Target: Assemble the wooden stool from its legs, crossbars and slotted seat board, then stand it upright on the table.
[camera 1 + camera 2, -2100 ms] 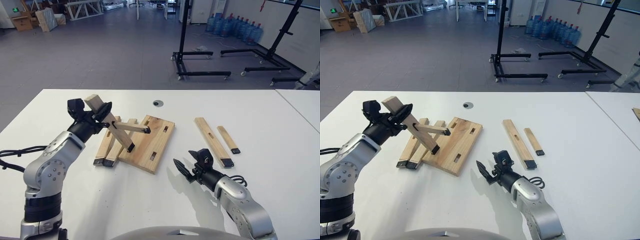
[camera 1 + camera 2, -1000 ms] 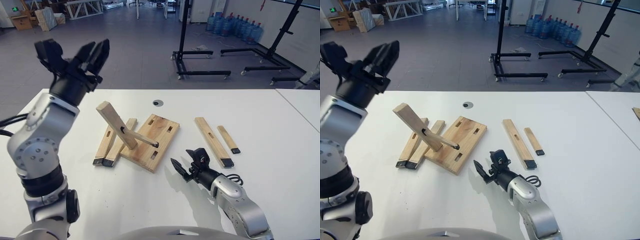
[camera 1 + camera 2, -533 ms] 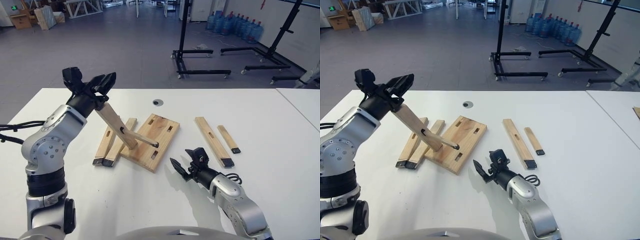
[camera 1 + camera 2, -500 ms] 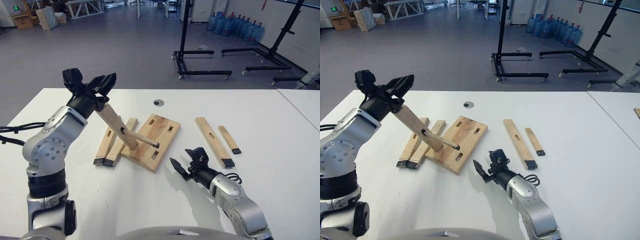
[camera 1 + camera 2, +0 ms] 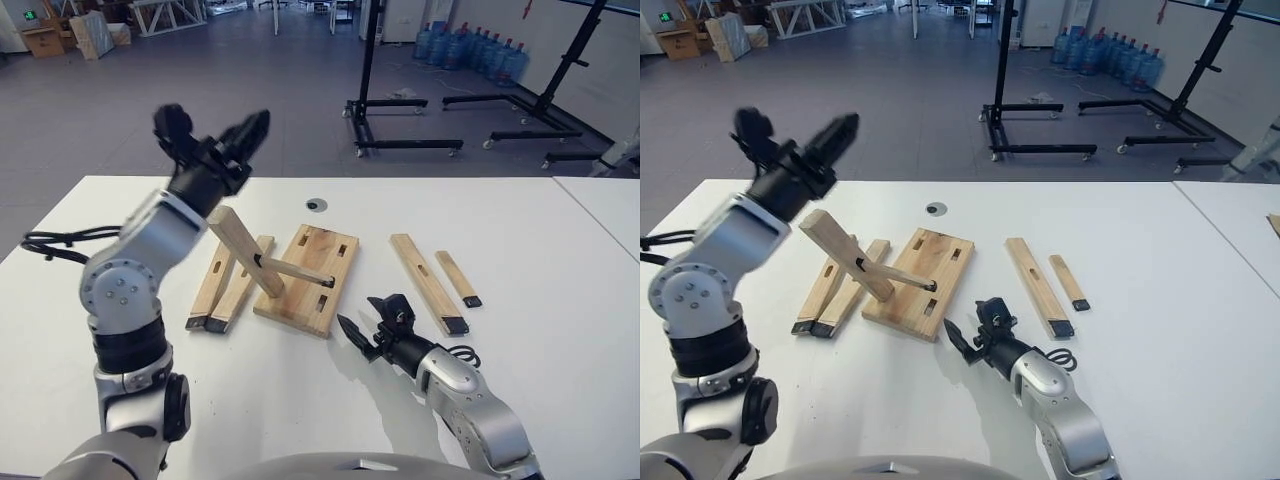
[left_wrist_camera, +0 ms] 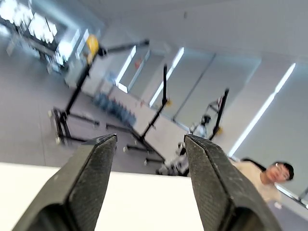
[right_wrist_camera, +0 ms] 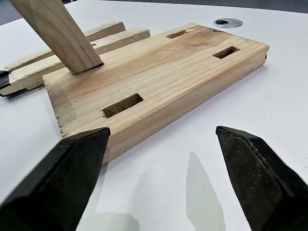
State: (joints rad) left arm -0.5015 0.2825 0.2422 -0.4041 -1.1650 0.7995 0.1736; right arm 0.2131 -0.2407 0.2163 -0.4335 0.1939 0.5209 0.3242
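Seat board (image 5: 320,260) lying flat mid-tabletop, leg (image 5: 245,252) w/ crossbar (image 5: 297,271) standing in one of its slots.
Two more legs (image 5: 212,290) are lying just beside its left edge; another leg (image 5: 424,281) & a short crossbar (image 5: 457,276) are sitting apart on its right. Bare tabletop (image 5: 560,300) is stretching to the right and near edges. Left gripper (image 5: 215,140) is hovering above the standing leg's top end, fingers spread, not touching. Right gripper (image 5: 362,326) is sitting near the board's near-right corner, fingers spread wide, holding nothing.
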